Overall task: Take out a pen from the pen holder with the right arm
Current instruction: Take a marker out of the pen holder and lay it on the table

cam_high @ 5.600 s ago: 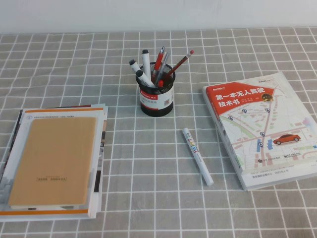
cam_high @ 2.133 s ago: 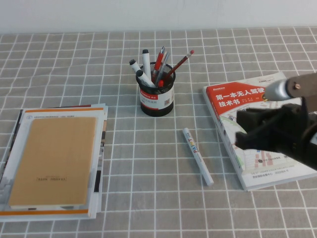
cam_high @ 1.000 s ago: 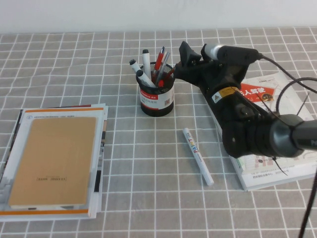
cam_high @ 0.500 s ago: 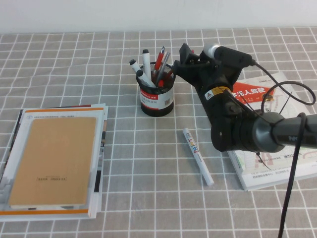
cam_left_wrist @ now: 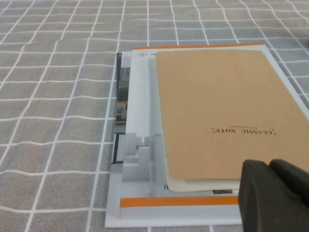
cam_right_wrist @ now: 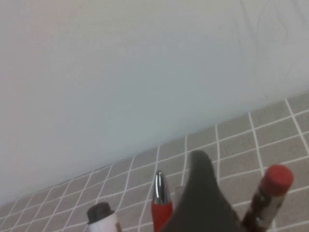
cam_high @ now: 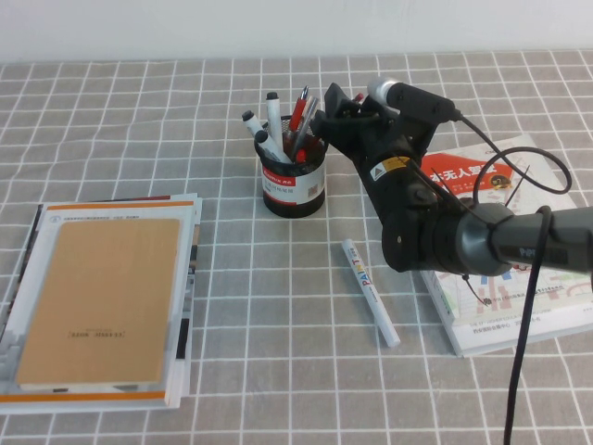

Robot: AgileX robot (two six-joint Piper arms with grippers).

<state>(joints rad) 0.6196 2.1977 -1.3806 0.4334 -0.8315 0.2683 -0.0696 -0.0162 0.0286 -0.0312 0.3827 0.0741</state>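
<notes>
If open, end effector (cam_high: 335, 109) among pens (cam_high: 274, 111)

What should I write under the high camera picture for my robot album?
Right gripper, open, at the pens in the black pen holder; left gripper parked off-frame by the tan notebook.

Matt grey cloth (cam_high: 278, 389) under a glossy-labelled pen holder (cam_high: 293, 185), glossy-covered book (cam_high: 556, 297) and matt paper notebook (cam_high: 107, 301).

The right gripper (cam_high: 326, 119), jaws apart, stood among crowded pens (cam_high: 275, 111) at the holder (cam_high: 293, 190); a marker (cam_high: 369, 291) lay beside its arm, a book (cam_high: 533, 301) under it. Open cloth (cam_high: 259, 306) ran from holder to notebooks (cam_high: 102, 301), where the left gripper (cam_left_wrist: 273, 198) hung
</notes>
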